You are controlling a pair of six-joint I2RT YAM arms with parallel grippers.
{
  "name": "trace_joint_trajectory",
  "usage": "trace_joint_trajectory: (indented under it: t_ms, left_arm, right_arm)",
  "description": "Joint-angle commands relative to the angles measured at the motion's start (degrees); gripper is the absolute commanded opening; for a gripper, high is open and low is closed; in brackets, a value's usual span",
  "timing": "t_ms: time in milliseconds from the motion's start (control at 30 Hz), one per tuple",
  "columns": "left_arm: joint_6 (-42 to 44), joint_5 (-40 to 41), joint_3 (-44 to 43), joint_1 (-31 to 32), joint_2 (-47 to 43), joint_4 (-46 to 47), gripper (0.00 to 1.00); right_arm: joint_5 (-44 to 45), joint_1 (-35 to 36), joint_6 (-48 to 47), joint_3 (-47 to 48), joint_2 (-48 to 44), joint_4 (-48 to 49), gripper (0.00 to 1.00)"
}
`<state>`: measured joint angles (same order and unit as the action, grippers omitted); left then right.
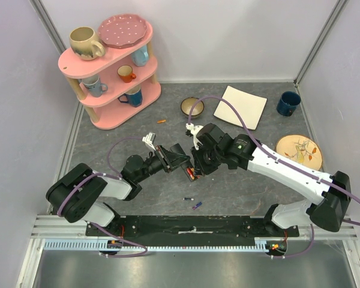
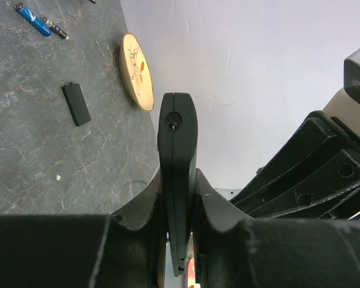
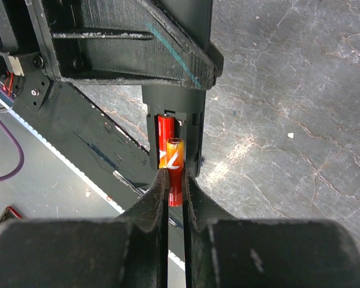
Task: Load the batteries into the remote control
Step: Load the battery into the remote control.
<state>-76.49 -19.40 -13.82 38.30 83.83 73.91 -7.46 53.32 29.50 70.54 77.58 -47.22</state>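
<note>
**Orange battery at the mouth of the remote, both hands clamped**

My right hand (image 3: 175, 180) is closed tight on the orange battery (image 3: 174, 157). It grips the near half, and the far half sticks out past the fingertips. The battery's long axis runs straight away from the hand. Its free end lies over the open bay of the remote control (image 3: 173, 99), just beside the red battery (image 3: 164, 129) already seated in the neighbouring slot. As far as I can judge, the two batteries lie parallel and both follow the remote's length. I cannot tell whether the orange one touches the bay floor or rides slightly above it.

My left hand (image 2: 179, 186) is clamped on the remote's flat faces and holds it off the desk (image 3: 300, 90). Its wrist camera sees the remote edge-on, the far end poking out beyond the fingers. From above, the two hands meet nose to nose in the middle of the desk, and the remote's open bay is turned toward the right hand.

I think the next move depends on that shared axis: the right hand is the one to press the battery down and along into its slot.

Further out on the desk lie a blue battery (image 2: 33, 12) and a dark battery (image 2: 55, 28), with a flat black piece (image 2: 77, 104), probably the cover, near them.
</note>
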Motion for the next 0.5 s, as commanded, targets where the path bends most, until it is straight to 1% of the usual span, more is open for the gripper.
trace_joint_trajectory:
  t_ms: [0, 467]
  left_arm:
    - [-0.33, 0.42, -0.50, 0.81, -1.30, 12.13, 0.02]
    - [0.28, 0.59, 0.11, 1.16, -2.71, 12.22, 0.02]
  right_arm:
    - [1.31, 0.47, 0.91, 1.18, 0.46, 1.61, 0.00]
    - [1.93, 0.47, 1.18, -0.05, 0.90, 1.34, 0.00]
